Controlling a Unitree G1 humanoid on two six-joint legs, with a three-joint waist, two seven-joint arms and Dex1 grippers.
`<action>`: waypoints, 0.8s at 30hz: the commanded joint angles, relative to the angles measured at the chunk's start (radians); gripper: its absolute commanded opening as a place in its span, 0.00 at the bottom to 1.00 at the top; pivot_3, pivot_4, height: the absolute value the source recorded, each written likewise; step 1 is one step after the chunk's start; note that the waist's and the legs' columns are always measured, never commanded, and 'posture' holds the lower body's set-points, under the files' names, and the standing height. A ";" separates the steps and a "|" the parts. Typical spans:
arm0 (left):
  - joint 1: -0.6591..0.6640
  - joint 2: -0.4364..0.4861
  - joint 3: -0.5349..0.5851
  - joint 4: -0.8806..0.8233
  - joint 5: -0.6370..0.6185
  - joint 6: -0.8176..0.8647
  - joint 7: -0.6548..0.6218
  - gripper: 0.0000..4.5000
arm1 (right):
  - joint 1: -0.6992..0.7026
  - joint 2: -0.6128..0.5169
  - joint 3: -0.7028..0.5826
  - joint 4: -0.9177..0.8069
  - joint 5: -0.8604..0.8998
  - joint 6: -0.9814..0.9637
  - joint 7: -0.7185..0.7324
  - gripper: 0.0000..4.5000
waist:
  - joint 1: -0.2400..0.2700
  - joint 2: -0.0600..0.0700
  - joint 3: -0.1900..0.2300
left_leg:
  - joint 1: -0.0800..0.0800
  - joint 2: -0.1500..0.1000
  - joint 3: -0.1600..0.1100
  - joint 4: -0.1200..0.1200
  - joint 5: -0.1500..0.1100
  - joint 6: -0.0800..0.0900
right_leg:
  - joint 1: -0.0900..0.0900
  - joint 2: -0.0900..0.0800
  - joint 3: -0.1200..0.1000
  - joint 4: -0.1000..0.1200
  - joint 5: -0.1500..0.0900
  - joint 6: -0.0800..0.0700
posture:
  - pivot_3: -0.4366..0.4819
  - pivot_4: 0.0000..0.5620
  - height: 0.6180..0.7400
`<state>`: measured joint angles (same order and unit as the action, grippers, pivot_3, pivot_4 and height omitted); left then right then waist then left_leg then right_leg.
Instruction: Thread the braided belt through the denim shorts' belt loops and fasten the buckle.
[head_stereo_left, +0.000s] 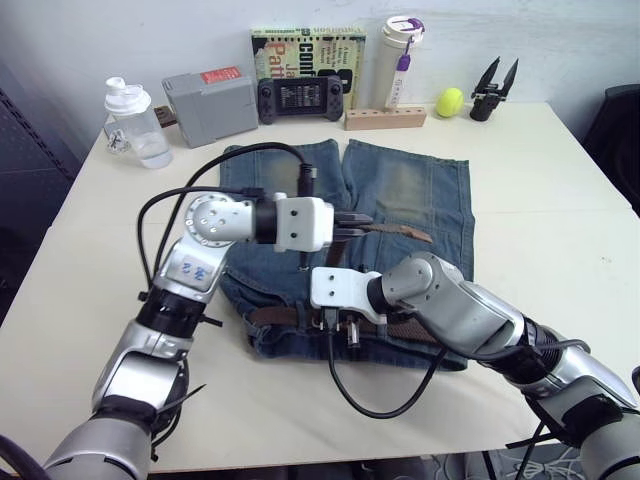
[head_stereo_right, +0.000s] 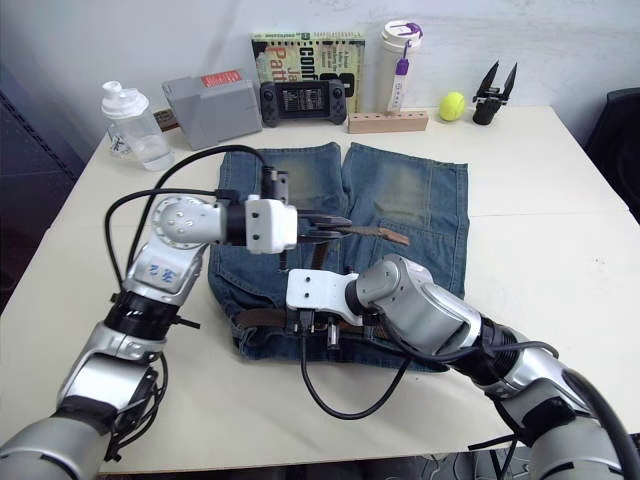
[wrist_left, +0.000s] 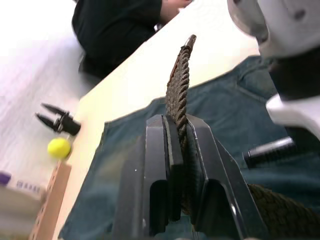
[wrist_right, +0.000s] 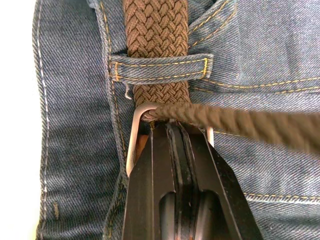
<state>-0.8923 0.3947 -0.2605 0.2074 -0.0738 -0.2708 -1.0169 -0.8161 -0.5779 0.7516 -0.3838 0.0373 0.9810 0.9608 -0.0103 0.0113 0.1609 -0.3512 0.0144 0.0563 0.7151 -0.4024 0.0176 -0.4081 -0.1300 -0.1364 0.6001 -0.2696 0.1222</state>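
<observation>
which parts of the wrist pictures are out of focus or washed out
Left wrist view: braided belt sharp where the left end effector clamps it, far background washed out white. Right wrist view: belt loop and buckle crisp, the strand crossing toward the edge blurs.

A cream table (head_stereo_left: 560, 200) meets a plain white wall (head_stereo_left: 120, 35); a dark chair (head_stereo_left: 615, 125) stands beyond the right gripper's side.

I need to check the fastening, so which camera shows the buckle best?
The right wrist view: the buckle sits close up, its copper-coloured frame around the braided belt, with the right gripper shut at it. In the eye views that gripper hides it.
</observation>
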 joint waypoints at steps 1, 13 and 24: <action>-0.130 -0.054 0.031 0.025 -0.025 -0.081 0.020 0.00 | 0.087 0.021 0.218 0.110 -0.002 0.021 0.065 0.02 | -0.002 0.000 0.000 | 0.000 0.000 0.000 0.000 0.000 0.000 | 0.000 0.000 0.000 0.000 0.000 0.000 | 0.48 0.27 0.88; -0.356 -0.234 0.017 0.197 -0.031 -0.167 0.032 0.00 | 0.118 0.045 0.214 0.134 -0.058 -0.007 0.129 0.02 | 0.006 0.000 -0.001 | 0.000 0.000 0.000 0.001 0.000 0.000 | 0.000 0.000 0.000 0.001 0.000 0.000 | 0.48 0.27 0.88; -0.346 -0.238 0.033 0.222 -0.011 -0.183 0.051 0.00 | 0.128 0.064 0.202 0.153 -0.092 -0.020 0.148 0.02 | 0.007 0.001 -0.002 | 0.000 -0.001 0.000 0.002 0.000 0.000 | 0.001 -0.001 0.000 0.001 0.000 0.000 | 0.48 0.27 0.88</action>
<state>-1.1395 0.1795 -0.3149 0.5162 -0.0457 -0.3938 -1.0494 -0.8099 -0.5502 0.7533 -0.3605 -0.0855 0.9400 1.0593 -0.0032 0.0128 0.1592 -0.3510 0.0139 0.0560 0.7169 -0.4024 0.0176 -0.4075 -0.1307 -0.1361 0.6010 -0.2697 0.1221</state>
